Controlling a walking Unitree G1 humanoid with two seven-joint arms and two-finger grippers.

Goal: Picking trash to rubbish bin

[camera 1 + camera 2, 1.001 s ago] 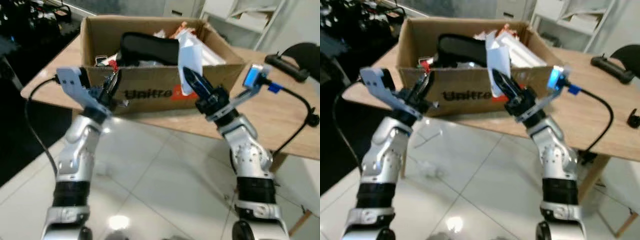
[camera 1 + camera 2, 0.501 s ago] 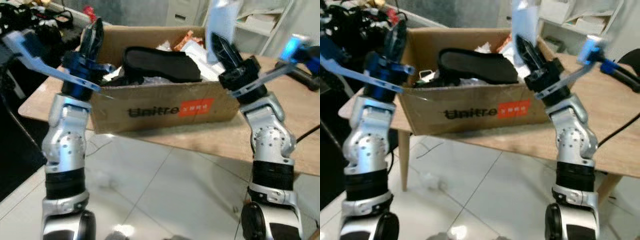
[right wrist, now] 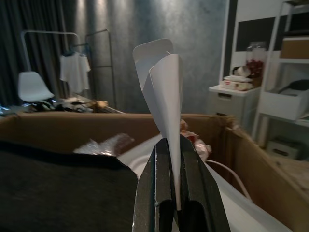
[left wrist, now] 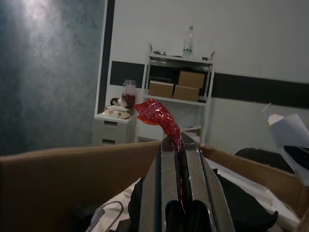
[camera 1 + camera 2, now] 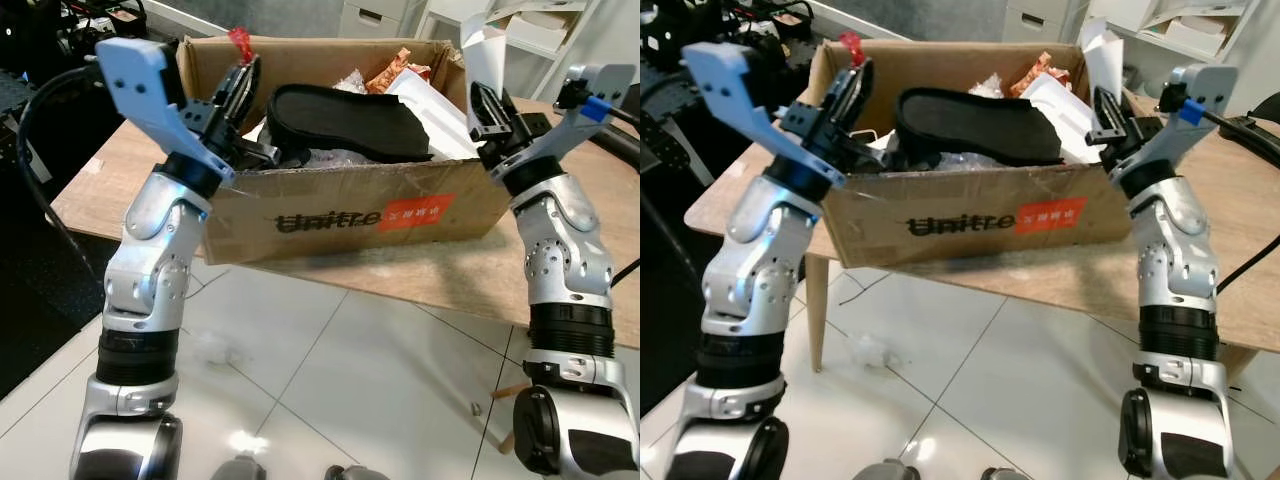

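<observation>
A cardboard box (image 5: 340, 210) printed "Unitree" stands on a wooden table (image 5: 95, 170) and holds a black shoe-like piece (image 5: 345, 120), wrappers and white paper. My left gripper (image 5: 245, 75) is at the box's front left corner, level with the rim, shut on a red wrapper (image 5: 240, 40) that sticks up past the fingertips; the wrapper (image 4: 157, 116) also stands out in the left wrist view. My right gripper (image 5: 478, 95) is over the box's right wall, shut on a folded white paper (image 5: 480, 45), which rises from between the fingers (image 3: 161, 82).
A black handheld device (image 5: 1250, 130) with a cable lies on the table to the right. White shelves (image 5: 540, 30) stand behind. Dark clutter (image 5: 700, 30) sits at the far left. A crumpled clear wrapper (image 5: 870, 350) lies on the white tiled floor under the table edge.
Both arms have moved from in front of the box's front wall to its rim, each still holding its piece. The left gripper has tilted in towards the box.
</observation>
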